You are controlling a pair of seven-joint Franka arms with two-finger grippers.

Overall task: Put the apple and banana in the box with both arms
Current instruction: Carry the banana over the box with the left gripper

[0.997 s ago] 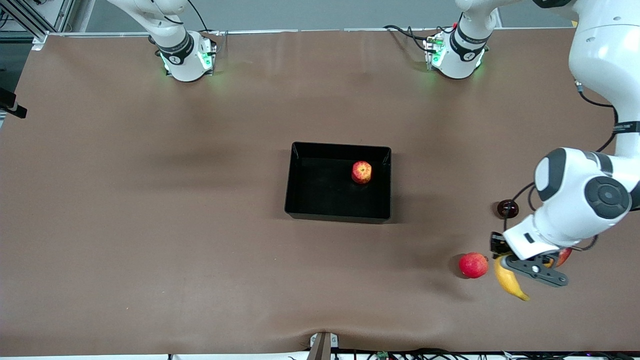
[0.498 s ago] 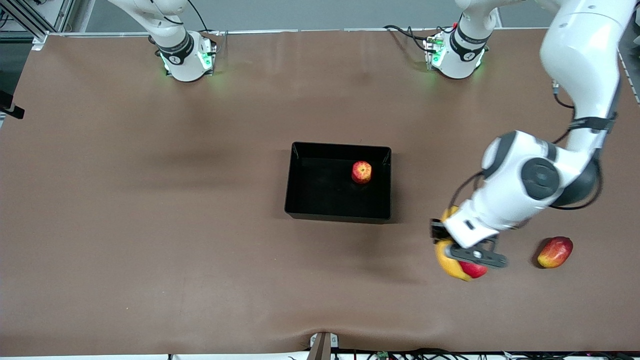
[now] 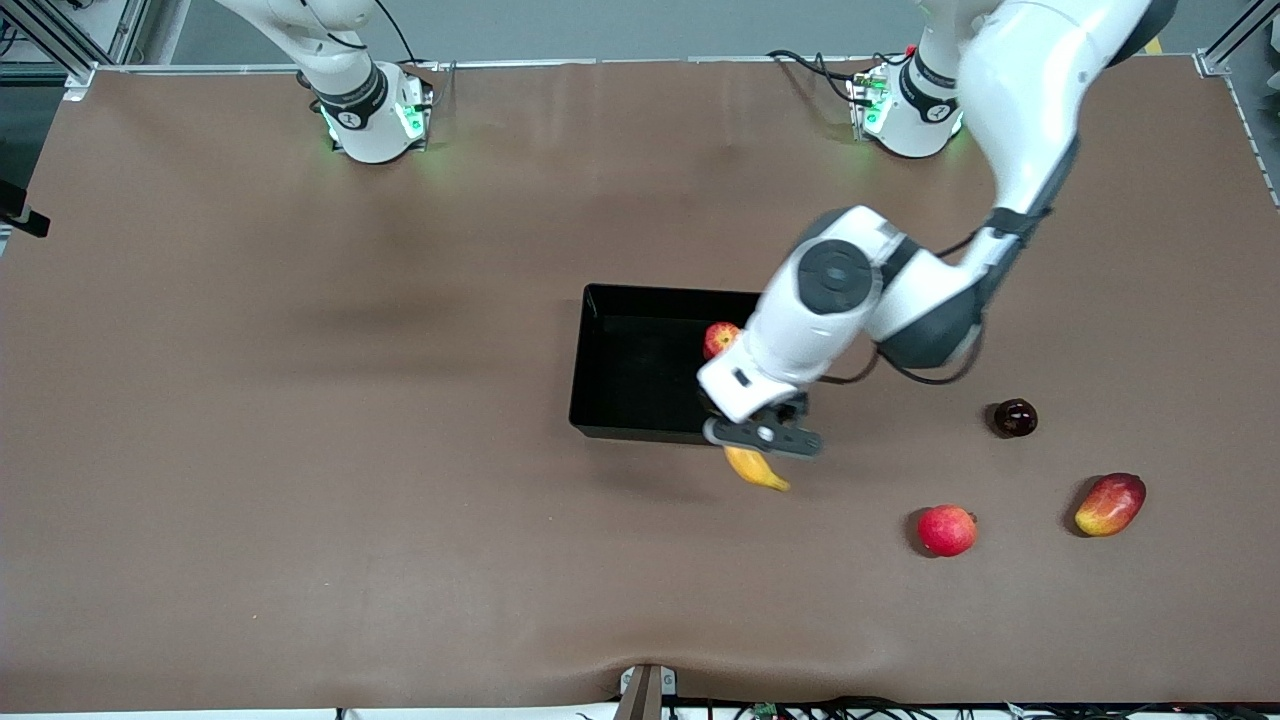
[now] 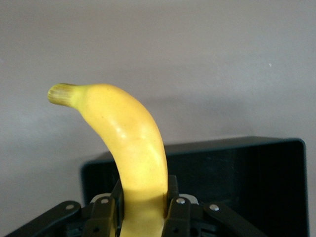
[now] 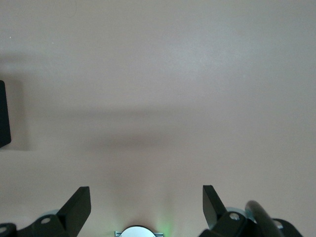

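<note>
Left hand clamped on banana, over box wall nearest camera; interior lies toward bases. Right hand apart, waiting.

A high front camera faced both bases across the desk; wrist cameras looked down close, sharing the box.

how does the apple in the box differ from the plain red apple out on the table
The apple in the box is red with yellow streaks; the plain red apple is evenly pinkish-red. The streaked apple lies inside the black box, partly hidden by the left arm; the plain one lies bare on the table, nearer the front camera, in full view. Both are small, round and ungripped.
</note>
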